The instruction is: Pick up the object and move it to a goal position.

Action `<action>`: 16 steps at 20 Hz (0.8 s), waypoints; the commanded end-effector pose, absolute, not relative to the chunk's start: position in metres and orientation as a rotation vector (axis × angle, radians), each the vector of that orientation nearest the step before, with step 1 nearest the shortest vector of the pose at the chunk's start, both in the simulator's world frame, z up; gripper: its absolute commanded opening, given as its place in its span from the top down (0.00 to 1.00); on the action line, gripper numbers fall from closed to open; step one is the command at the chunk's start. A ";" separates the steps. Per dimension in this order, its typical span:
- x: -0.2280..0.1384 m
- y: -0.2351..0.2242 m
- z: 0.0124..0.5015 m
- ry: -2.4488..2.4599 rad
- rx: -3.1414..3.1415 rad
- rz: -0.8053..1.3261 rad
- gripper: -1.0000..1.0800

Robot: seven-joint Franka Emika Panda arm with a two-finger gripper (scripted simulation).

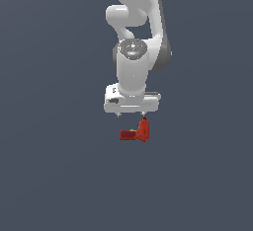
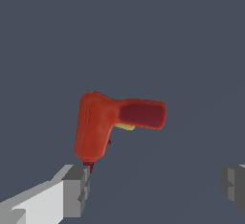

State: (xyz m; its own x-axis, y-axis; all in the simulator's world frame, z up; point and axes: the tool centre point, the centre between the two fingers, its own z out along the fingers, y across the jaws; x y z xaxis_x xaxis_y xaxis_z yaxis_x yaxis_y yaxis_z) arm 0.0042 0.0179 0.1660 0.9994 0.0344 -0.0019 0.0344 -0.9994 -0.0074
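A uniform dark blue-grey bench [image 1: 49, 175] fills both views; no edge, corner or goal marker is visible, so positions are given relative to the arm.

**Present state**
- The white arm [image 1: 132, 72] points straight down, with the claw [image 1: 131, 113] spread wide and holding nothing.
- In the wrist view one finger [image 2: 72, 189] sits right at the object's narrow dark tip, while the other finger [image 2: 233, 184] is well apart from it on the far side. Whether the near finger touches the tip cannot be told.
- The object [image 1: 140, 132], a small red-orange L-shaped item like a toy drill, lies just below the claw in the exterior view, offset toward that view's right finger. Its darker red arm extends toward the exterior view's left.
- Whether the object rests flat on the bench cannot be confirmed; no shadow is rendered.

**Step in hand (judgement)**
Alignment before the grasp. The lift has not begun.

**Procedure for a sound grasp**
1. Shift the claw sideways until the thick orange body lies midway between the fingers, not against one of them.
2. Descend only when both fingers clear the body.
3. Close across the body, not the thin tip, which offers little contact.
4. An off-centre closure would likely push or spin the object, so correct the offset first
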 end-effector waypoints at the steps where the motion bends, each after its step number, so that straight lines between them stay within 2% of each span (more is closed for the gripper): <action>1: 0.004 0.018 0.166 -0.055 -3.134 0.003 0.00; 16: 0.000 0.044 0.124 -0.049 -3.097 -0.076 0.00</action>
